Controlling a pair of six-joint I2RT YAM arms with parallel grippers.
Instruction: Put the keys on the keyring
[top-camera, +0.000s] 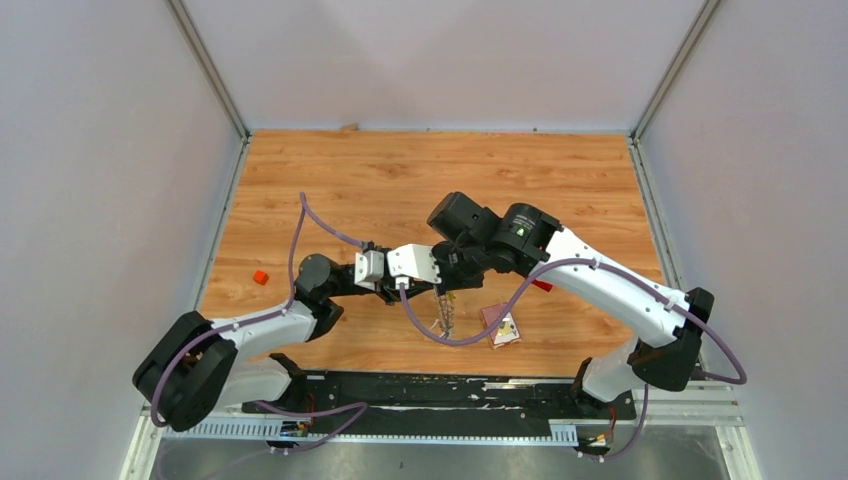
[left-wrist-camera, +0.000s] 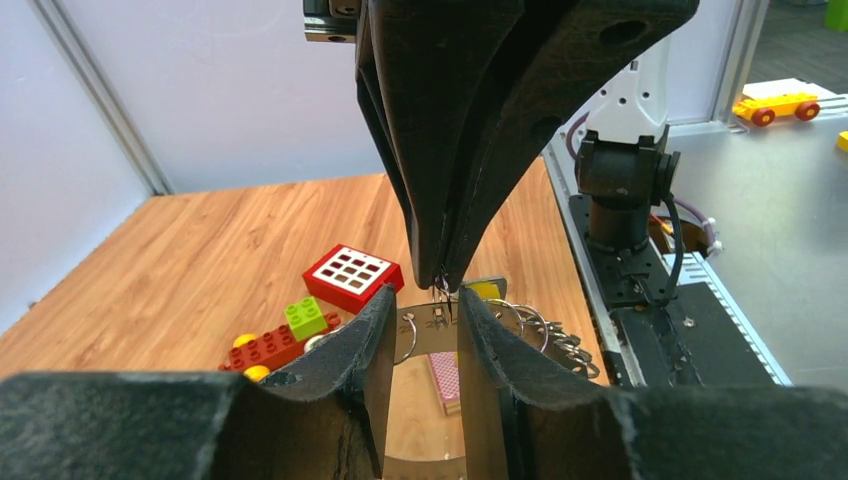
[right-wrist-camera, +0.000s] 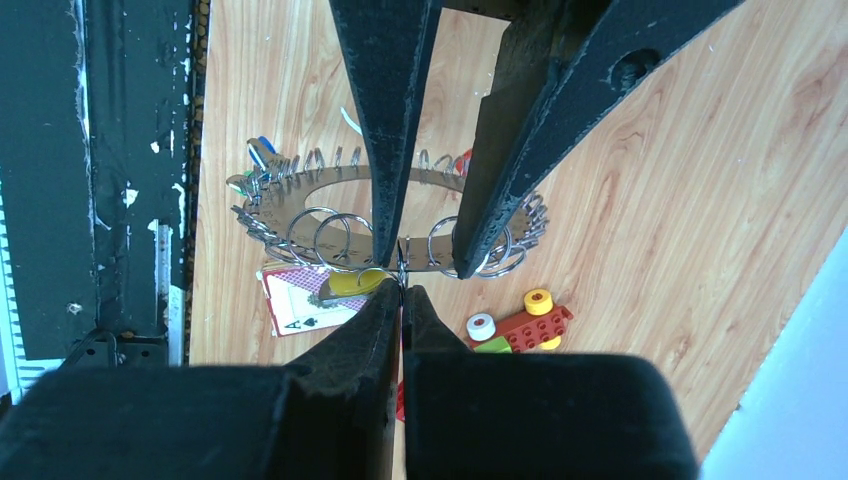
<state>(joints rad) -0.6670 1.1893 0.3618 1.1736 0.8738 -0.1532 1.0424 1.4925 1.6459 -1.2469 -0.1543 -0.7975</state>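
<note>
Between the two claws, over the bench (top-camera: 400, 180): the keyring (right-wrist-camera: 258, 208), a flat oval metal band edged with many wire loops, hung beneath the meeting fingertips.

Right claw (right-wrist-camera: 402, 296): jaws fully closed, nipping one small wire loop on the band's rim just ahead of its tips. The keyring hung from this grip.

Left claw (left-wrist-camera: 425, 305): jaws only slightly open, facing the right claw tip to tip. One finger (left-wrist-camera: 345, 350) stood on either side of the pinched loop and the stretch of band beside it. Nothing was seen clamped there, and whether the fingers touched the metal could not be told.

Keys (right-wrist-camera: 262, 150): coloured heads showed at the band's rim. A blue one lay at the end far from the right claw's grip, a red one sat on the rim opposite that grip, and a yellow-headed key (right-wrist-camera: 352, 283) was just beside the right claw's tips. Whether each was threaded on a loop could not be told.

On the bench below the claws lay a playing card (right-wrist-camera: 292, 305), under the keyring's near edge. A toy of red, green and yellow bricks (right-wrist-camera: 517, 325) lay to the other side of the right claw. A red block with white buttons (left-wrist-camera: 353, 277) lay beyond the left claw's fingers. A small red cube (top-camera: 260, 277) lay well apart from both claws, out past the left arm.
</note>
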